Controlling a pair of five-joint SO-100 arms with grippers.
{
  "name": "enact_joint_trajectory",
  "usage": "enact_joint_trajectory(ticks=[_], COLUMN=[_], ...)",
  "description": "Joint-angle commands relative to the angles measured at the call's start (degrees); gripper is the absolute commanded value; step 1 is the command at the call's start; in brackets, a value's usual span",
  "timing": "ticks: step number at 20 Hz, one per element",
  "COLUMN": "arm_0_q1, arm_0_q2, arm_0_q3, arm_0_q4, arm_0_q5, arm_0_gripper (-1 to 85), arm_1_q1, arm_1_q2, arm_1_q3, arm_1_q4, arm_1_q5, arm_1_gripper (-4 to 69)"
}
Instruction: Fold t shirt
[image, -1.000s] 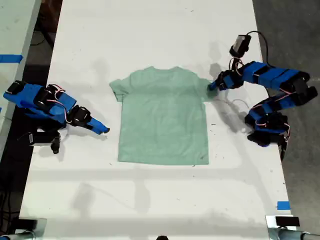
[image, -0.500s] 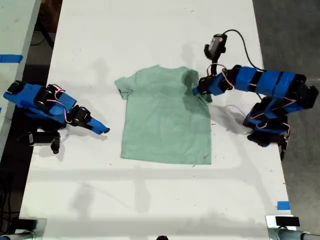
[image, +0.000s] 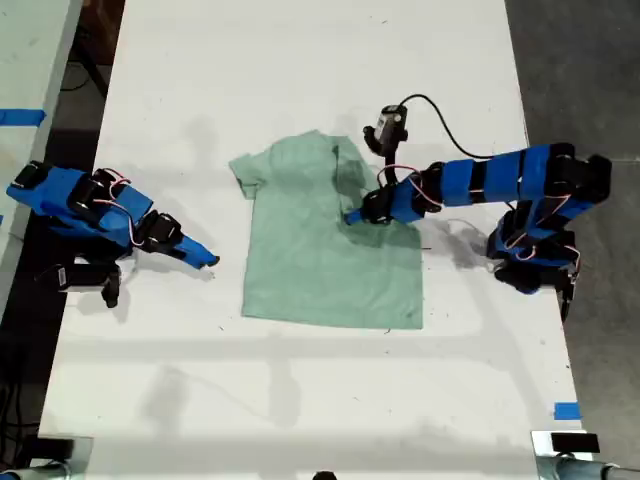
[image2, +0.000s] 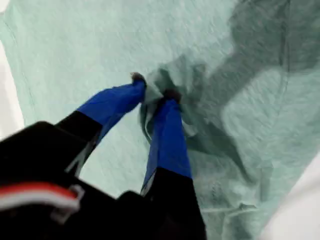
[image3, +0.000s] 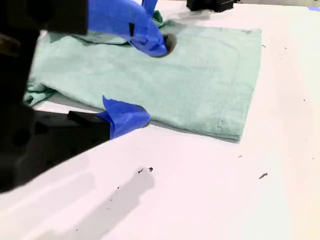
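The pale mint-green t shirt (image: 320, 270) lies on the white table (image: 300, 400), neck toward the far edge. Its sleeve on the exterior view's right is pulled over onto the body. My first gripper (image: 355, 215) is over the shirt's upper middle, shut on a bunched pinch of that cloth (image2: 160, 92). The arm on the exterior view's left rests on the table with my second gripper (image: 205, 258) a short way from the shirt's side. In the second wrist view my second gripper (image3: 142, 80) is open, empty, and faces the t shirt (image3: 210, 75).
A blue tape mark (image: 565, 410) sits near the table's front corner on the exterior view's right. A second table with blue tape (image: 20, 117) stands at the exterior view's left. Dark floor borders the table on the exterior view's right.
My first gripper has swept toward the exterior view's left, dragging the sleeve from the shirt's edge onto its body. The shirt shifted slightly. The second arm has not moved.
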Motion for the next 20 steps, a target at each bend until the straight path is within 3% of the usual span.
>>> enact_joint_trajectory(ticks=[1,2,6,10,12,13,18,20], arm_0_q1=[0.44,0.44,0.44,0.44,0.44,0.44,0.26,0.26], arm_0_q2=[0.35,0.35,0.35,0.35,0.35,0.35,0.35,0.35], arm_0_q3=[0.26,0.26,0.26,0.26,0.26,0.26,0.26,0.26], arm_0_q4=[0.0,0.0,0.0,0.0,0.0,0.0,0.0,0.0], arm_0_q5=[0.35,0.35,0.35,0.35,0.35,0.35,0.44,0.44], arm_0_gripper=[18.8,18.8,18.8,18.8,18.8,18.8,18.8,18.8], arm_1_q1=[-0.09,0.79,6.94,0.97,0.53,1.32,2.46,1.93], arm_1_q2=[4.13,7.65,35.33,74.71,95.19,94.13,94.75,94.75], arm_1_q3=[-4.39,-2.9,17.67,40.69,52.38,53.88,55.55,55.55], arm_1_q4=[4.83,8.7,16.26,23.03,31.38,35.42,39.81,39.81], arm_1_q5=[-1.49,-0.88,2.02,6.59,5.19,6.59,17.93,18.02], arm_1_gripper=[16.0,0.4,0.5,0.5,0.6,0.6,0.6,0.6])
